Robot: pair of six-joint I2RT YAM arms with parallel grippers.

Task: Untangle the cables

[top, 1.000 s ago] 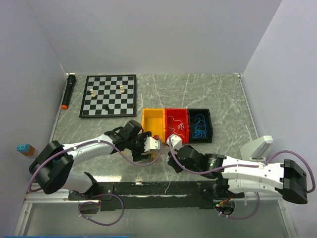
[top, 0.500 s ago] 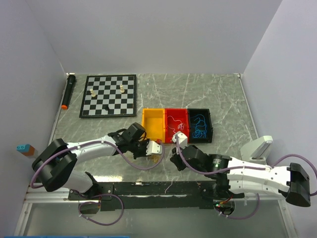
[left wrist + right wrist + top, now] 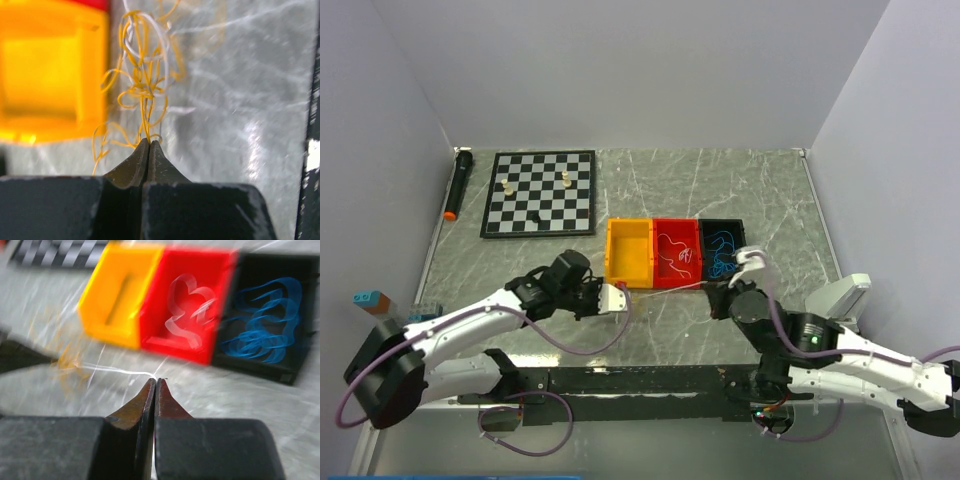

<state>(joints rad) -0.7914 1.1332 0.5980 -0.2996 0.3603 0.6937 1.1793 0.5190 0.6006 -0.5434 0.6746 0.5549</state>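
Chessboard: far left of bench, few pieces on it.
Yellow bin, red bin, black bin: touching row.
Black marker: beside chessboard.

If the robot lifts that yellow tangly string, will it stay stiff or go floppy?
Probably floppy: the yellow strands are very thin and lie in loose curls beyond the shut left gripper. Likely very light too, being so fine. They may drag neighbours along, since a white strand runs from the tangle to the shut right gripper.

White-shelled left arm and right arm, black joints, purple cords, dark tapered tool fingers.
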